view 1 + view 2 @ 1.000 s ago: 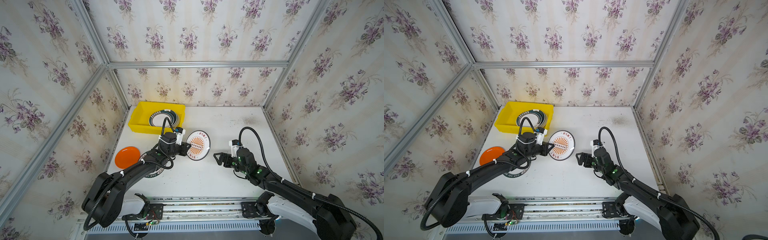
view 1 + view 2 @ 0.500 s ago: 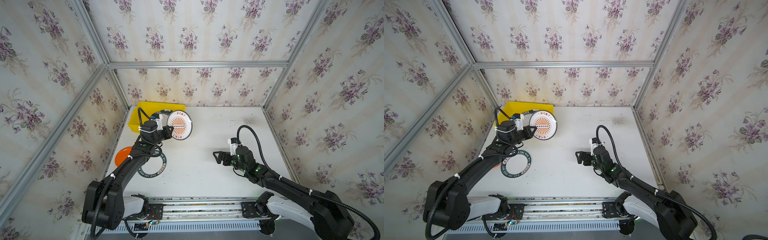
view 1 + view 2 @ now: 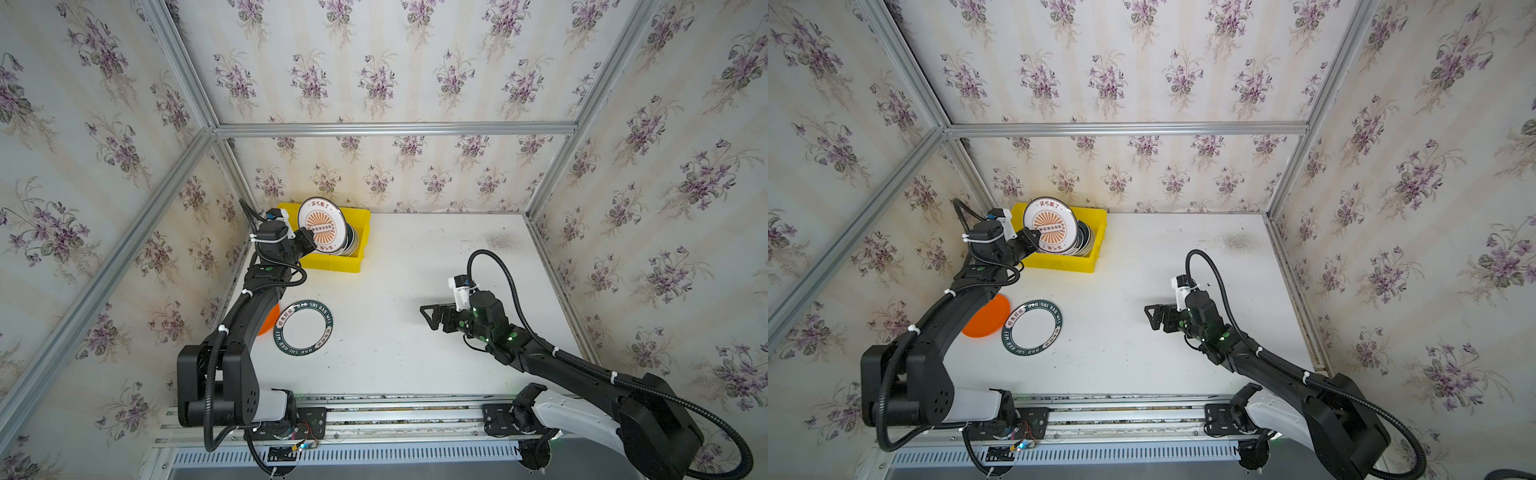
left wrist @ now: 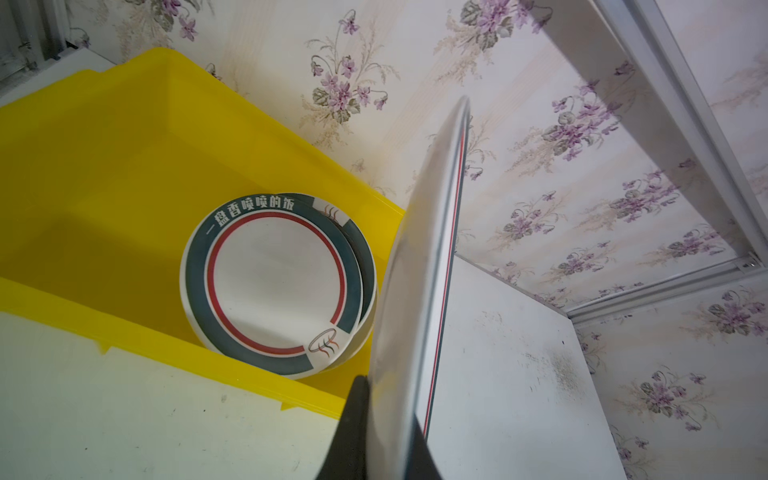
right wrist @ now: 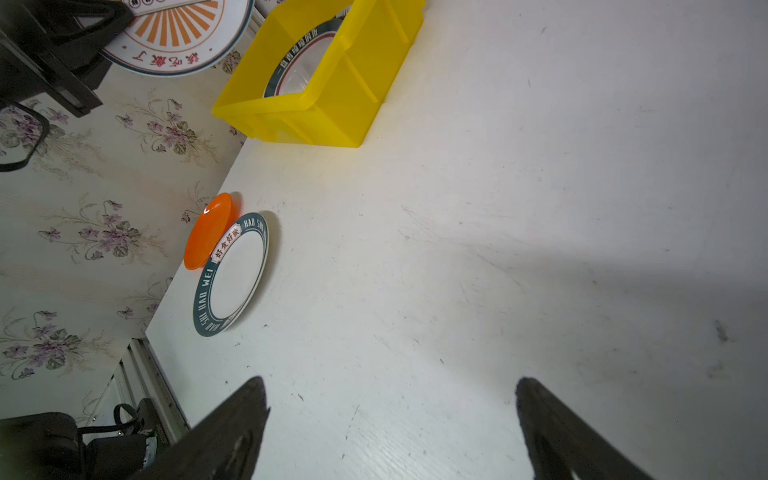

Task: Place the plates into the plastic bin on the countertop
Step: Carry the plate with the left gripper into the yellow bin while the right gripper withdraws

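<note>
Left gripper [image 3: 306, 242]: clamped hard on the lower rim of the sunburst plate, pinched thin between the black fingers.
Sunburst plate [image 3: 322, 225]: round and glossy, with orange rays on white and a slim dark edge line. It's up in the air, tilted, right over the yellow bin. The left wrist view catches it almost edge-on [image 4: 424, 270], a slim curved blade.
Plastic bin [image 3: 332, 266]: bright yellow moulded plastic, rectangular, with smooth walls and a lipped rim. It sits in the far left corner of the countertop.
Stacked plates [image 4: 274, 282]: lying flat inside the bin. The top one is shiny white with a dark green lettered band and a red ring.
Green-rimmed plate [image 3: 1032, 328]: a flat white disc with a lettered green border, out on the countertop near the left arm.
Orange plate [image 3: 986, 318]: plain and glossy, tucked against the green-rimmed plate at the left edge.
Right gripper [image 5: 390, 386]: jaws spread wide with nothing between them, over bare surface.
Countertop [image 3: 415, 270]: matte white, scuffed and speckled.
</note>
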`<state>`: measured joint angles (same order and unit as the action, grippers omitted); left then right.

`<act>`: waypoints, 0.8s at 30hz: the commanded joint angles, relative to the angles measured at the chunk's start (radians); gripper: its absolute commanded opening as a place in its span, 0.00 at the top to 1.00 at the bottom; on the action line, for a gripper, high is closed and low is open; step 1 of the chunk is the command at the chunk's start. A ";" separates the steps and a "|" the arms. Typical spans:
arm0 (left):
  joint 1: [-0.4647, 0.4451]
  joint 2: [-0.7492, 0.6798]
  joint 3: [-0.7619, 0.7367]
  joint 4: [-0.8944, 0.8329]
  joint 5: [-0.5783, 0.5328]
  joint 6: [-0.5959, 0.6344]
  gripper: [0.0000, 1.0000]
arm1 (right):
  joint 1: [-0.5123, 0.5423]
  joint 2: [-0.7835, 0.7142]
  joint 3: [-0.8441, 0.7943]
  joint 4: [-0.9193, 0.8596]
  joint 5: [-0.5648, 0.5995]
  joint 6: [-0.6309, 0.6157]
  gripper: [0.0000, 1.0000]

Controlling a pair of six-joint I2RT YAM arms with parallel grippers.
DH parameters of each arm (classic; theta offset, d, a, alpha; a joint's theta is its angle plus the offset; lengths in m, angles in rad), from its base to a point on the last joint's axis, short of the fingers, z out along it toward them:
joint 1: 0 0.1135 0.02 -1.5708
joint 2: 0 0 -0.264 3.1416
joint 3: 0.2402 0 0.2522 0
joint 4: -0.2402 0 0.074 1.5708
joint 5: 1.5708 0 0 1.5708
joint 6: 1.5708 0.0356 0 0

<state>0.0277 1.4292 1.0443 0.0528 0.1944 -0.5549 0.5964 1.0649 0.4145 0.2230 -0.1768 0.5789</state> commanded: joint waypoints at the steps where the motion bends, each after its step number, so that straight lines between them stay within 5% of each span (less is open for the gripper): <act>1: 0.001 0.032 0.054 -0.023 -0.001 0.017 0.95 | -0.001 -0.009 -0.025 0.087 0.016 -0.014 0.04; 13: 0.006 0.200 0.273 -0.224 -0.209 0.171 0.94 | -0.007 -0.027 -0.064 0.087 0.046 -0.040 0.04; 24: 0.006 0.381 0.422 -0.322 -0.146 0.184 0.89 | -0.012 -0.034 -0.093 0.085 0.077 -0.030 0.04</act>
<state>0.0330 1.7920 1.4395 -0.2642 0.0097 -0.3859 0.5858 1.0313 0.3233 0.2825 -0.1219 0.5499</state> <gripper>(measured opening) 0.109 0.958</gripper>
